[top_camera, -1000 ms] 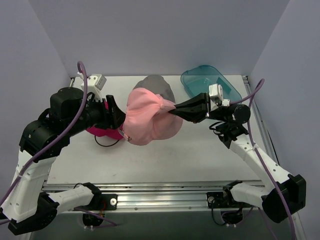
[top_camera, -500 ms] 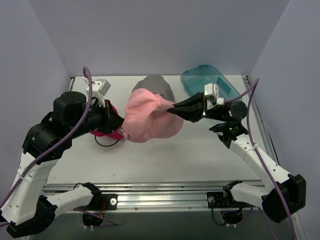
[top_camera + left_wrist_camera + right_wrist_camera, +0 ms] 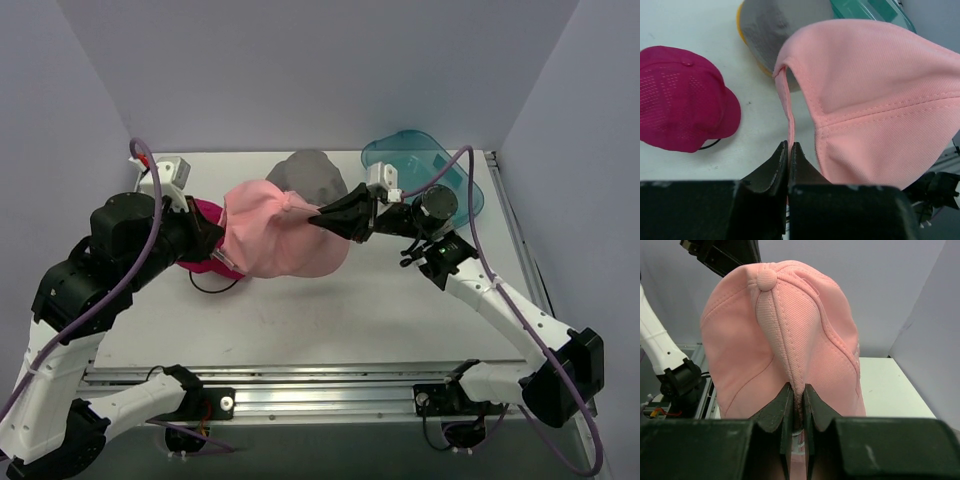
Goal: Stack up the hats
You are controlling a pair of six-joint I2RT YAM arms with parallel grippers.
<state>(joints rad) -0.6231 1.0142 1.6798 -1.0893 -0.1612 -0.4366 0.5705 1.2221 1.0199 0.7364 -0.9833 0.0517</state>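
Left of the pale pink fabric cap, a magenta mesh cap lies on the surface. The left claw pinches the pink cap's edge and the right claw pinches its crown. Behind it, a grey bucket hat mostly hides a mustard yellow hat. Right of it, the inside of the translucent teal plastic tub is partly blocked.

Table w/ magenta cap, teal tub

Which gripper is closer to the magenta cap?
Left. The left gripper is high above the magenta cap; the right gripper is beyond the pale pink cap.
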